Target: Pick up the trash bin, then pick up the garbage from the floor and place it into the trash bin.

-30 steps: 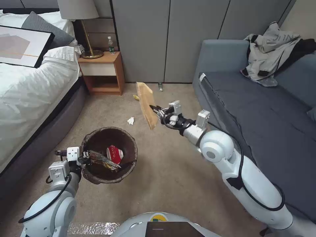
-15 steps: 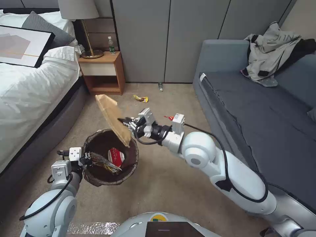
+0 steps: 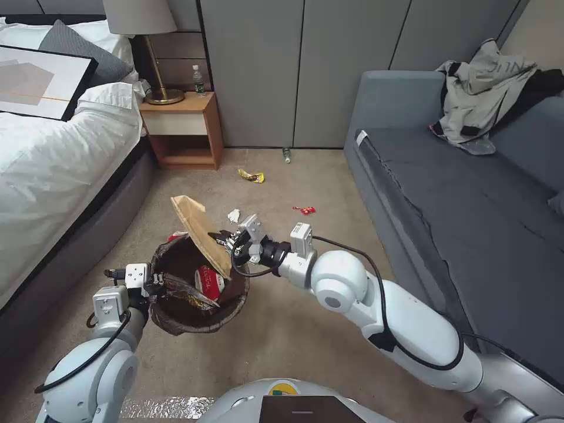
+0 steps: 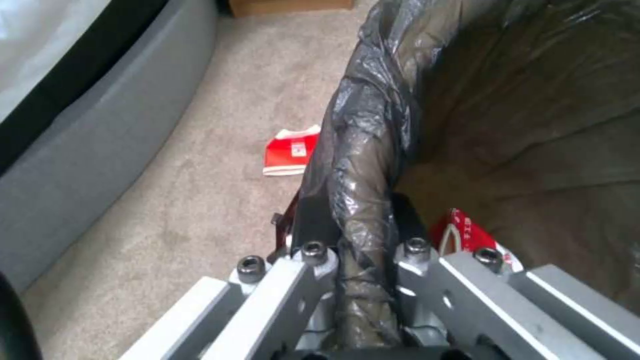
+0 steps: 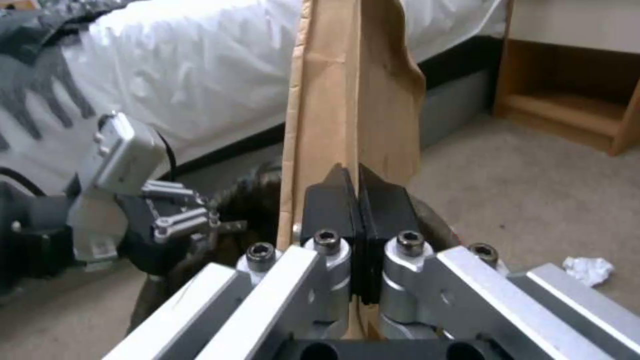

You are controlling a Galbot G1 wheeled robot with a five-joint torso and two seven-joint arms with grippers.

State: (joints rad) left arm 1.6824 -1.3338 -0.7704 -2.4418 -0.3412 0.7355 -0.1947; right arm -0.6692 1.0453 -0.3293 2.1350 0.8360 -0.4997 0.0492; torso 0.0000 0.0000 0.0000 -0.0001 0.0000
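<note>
Fingers of right gripper [image 3: 221, 237] clamped on brown paper bag [image 3: 200, 232], tilted over trash bin [image 3: 176, 323] rim. Left gripper [image 3: 157, 283] fingers pinch the near rim, bin raised off carpet floor [image 3: 294, 329]; red packet [image 3: 207, 281] inside.

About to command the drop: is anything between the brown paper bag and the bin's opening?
Nothing visible. The right gripper, shut on the brown paper bag, holds its lower end over the trash bin, whose rim the left gripper clamps. A red packet lies inside.

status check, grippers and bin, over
Left gripper clamped on trash bin rim. Right gripper holding brown paper bag over bin. Nothing blocking.
</note>
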